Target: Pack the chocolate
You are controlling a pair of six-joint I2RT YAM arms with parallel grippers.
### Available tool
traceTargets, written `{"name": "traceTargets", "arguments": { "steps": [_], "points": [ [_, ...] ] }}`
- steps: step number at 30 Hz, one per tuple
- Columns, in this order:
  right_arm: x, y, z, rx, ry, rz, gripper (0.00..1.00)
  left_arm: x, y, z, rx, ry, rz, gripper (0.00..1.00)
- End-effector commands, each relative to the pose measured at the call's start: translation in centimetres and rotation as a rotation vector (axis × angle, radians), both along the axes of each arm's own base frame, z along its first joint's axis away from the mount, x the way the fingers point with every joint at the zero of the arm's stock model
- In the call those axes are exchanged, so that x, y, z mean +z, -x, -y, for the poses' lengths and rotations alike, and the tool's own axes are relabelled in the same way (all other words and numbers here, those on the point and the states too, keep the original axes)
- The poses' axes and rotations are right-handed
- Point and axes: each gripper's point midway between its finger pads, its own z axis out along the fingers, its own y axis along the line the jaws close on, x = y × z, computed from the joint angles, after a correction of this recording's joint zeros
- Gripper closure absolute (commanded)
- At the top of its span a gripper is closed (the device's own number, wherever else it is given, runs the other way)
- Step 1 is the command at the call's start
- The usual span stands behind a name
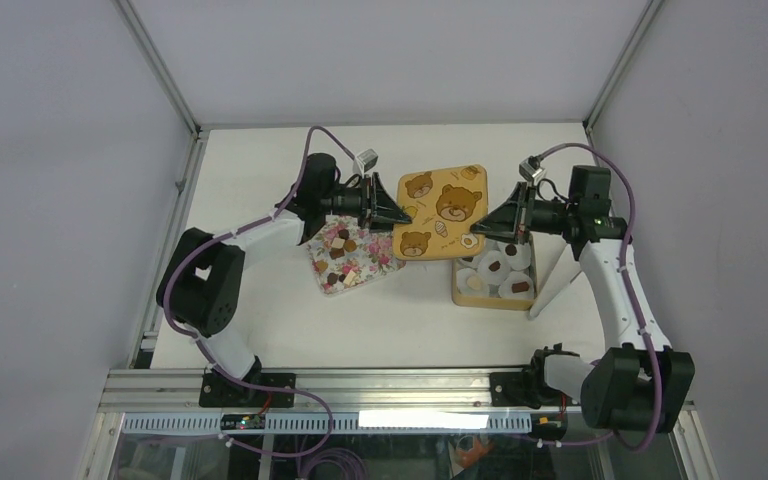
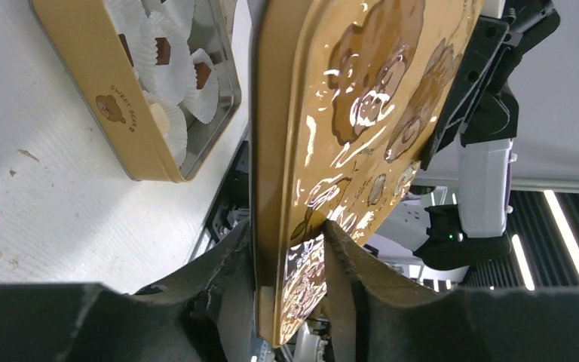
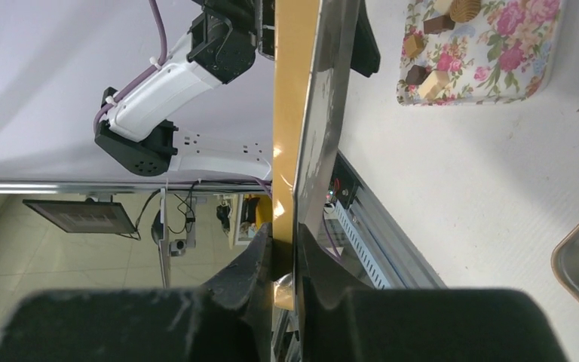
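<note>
The lid is clamped by the right hand, and the left hand is closing on it; some chocolate is left on the tray.

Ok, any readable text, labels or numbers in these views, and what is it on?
"SWEET BEAR": small print beside a bear face on the outer side wall of the gold tin, left wrist view.
On the bear lid: pictures only, no words readable.
Nothing else is legible in any view.

White arm links, black joints, purple cables zip-tied alongside
</note>
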Motion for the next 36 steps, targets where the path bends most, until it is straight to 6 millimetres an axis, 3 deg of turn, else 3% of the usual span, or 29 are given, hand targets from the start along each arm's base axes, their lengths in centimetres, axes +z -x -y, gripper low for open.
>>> {"name": "traceTargets", "arguments": {
  "steps": [1, 3, 6, 8, 11, 14, 16, 20, 21, 26, 36],
  "points": [
    [-1.2, -0.2, 0.1, -0.004, 0.033, -0.026, 1.0, 2.5, 0.5, 0.2, -0.025, 0.074, 0.075, 0.74],
    [-1.7, -0.3, 0.2, -0.011, 0.052, -0.04, 0.97, 2.3, 0.4, 0.1, -0.019, 0.07, 0.07, 0.86],
    [-2.7, -0.6, 0.7, -0.041, 0.14, -0.055, 0.74, 2.2, 0.1, 0.1, -0.01, 0.065, 0.064, 1.0],
    [-3.4, -0.9, 1.6, -0.074, 0.243, -0.059, 0.61, 2.2, 0.0, 0.1, -0.005, 0.063, 0.063, 1.0],
    [-4.6, -1.5, 3.7, -0.162, 0.423, -0.087, 0.52, 2.0, -0.4, 0.1, 0.006, 0.047, 0.057, 1.0],
    [-5.8, -2.7, 6.9, -0.311, 0.616, -0.101, 0.48, 2.0, -0.5, 0.1, 0.012, 0.035, 0.058, 1.0],
    [-7.0, -3.2, 10.2, -0.452, 0.781, -0.131, 0.45, 2.2, -0.7, 0.1, 0.019, 0.033, 0.063, 1.0],
    [-10.2, -2.5, 17.3, -0.667, 1.125, -0.279, 0.46, 2.2, -0.8, 0.0, 0.032, 0.017, 0.068, 1.0],
    [-10.8, -2.3, 18.2, -0.679, 1.166, -0.307, 0.46, 2.1, -0.8, -0.1, 0.034, 0.011, 0.07, 1.0],
    [-13.4, -2.2, 18.8, -0.631, 1.207, -0.352, 0.56, 1.7, -0.7, -0.2, 0.034, -0.011, 0.067, 1.0],
    [-16.9, -2.9, 18.2, -0.573, 1.191, -0.401, 0.59, 1.3, -0.7, -0.2, 0.031, -0.015, 0.056, 1.0]
  ]
}}
